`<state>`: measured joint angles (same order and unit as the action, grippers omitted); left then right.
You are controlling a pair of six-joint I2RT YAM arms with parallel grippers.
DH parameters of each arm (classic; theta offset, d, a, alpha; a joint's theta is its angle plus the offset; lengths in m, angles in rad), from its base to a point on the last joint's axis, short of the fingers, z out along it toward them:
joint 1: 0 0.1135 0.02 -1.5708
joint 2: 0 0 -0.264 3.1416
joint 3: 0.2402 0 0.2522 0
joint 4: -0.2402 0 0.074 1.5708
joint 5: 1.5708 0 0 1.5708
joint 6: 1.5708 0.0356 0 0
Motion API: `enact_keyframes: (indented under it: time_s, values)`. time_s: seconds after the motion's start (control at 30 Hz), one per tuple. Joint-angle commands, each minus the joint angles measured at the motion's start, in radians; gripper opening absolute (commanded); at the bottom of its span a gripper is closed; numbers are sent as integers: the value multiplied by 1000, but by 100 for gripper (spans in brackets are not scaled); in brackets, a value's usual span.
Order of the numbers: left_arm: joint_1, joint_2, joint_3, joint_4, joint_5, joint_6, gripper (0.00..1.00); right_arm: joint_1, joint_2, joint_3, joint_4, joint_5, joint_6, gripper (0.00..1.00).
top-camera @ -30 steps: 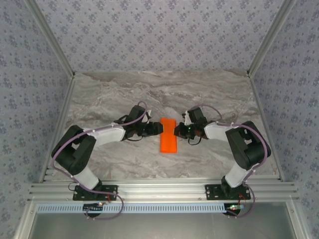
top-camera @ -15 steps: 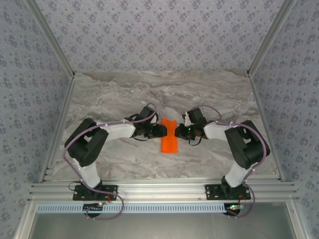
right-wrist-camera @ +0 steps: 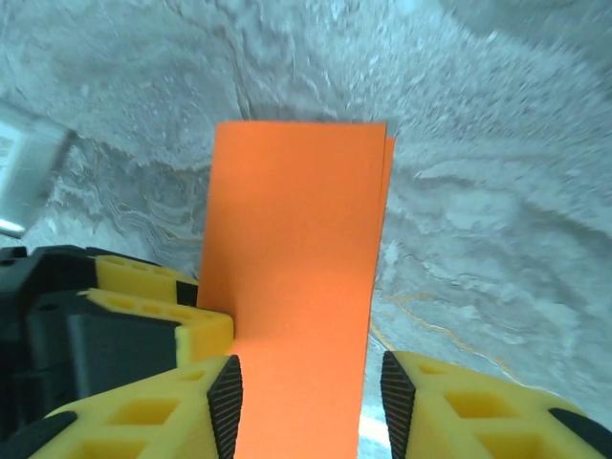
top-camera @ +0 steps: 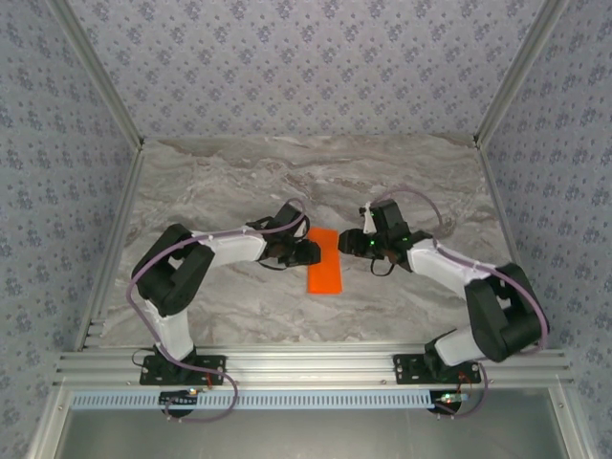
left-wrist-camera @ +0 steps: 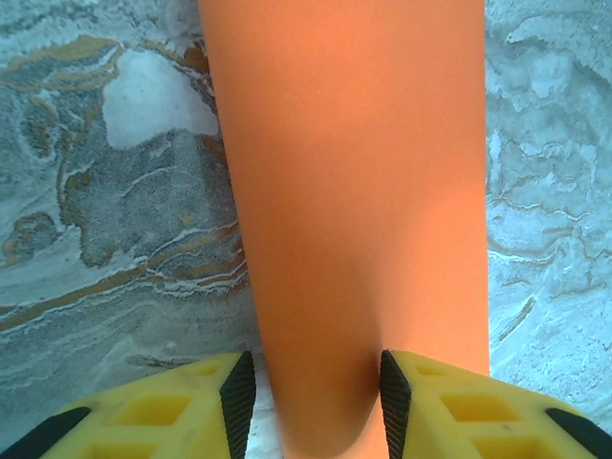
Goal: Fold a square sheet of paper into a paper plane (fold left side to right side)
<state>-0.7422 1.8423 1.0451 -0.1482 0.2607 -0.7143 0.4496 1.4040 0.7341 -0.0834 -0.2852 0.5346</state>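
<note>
Paper: the orange paper (top-camera: pixel 323 260) is folded into a narrow rectangle. It lies flat near the middle of the marble surface (top-camera: pixel 239 182), its long side running near to far. Two layers sit slightly offset along one long edge.
Left side: the left fingers (left-wrist-camera: pixel 153 416) are at the paper's far left edge, partway apart. The paper fills most of the gap, and I cannot tell whether they pinch it.
Right side: the right fingers (right-wrist-camera: pixel 459 411) are at the far right edge, spread apart over the paper's end. A strip of surface shows beside one finger, so they do not grip it.
</note>
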Motion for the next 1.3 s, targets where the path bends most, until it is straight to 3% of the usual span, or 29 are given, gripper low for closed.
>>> enact_keyframes:
  time_s: [0.0, 1.27]
  values:
    - [-9, 30, 21, -40, -23, 27, 42, -11, -63, -41, -79, 93, -25, 52]
    - [-12, 36, 47, -112, -57, 73, 42, -36, -106, -88, -90, 66, -18, 55]
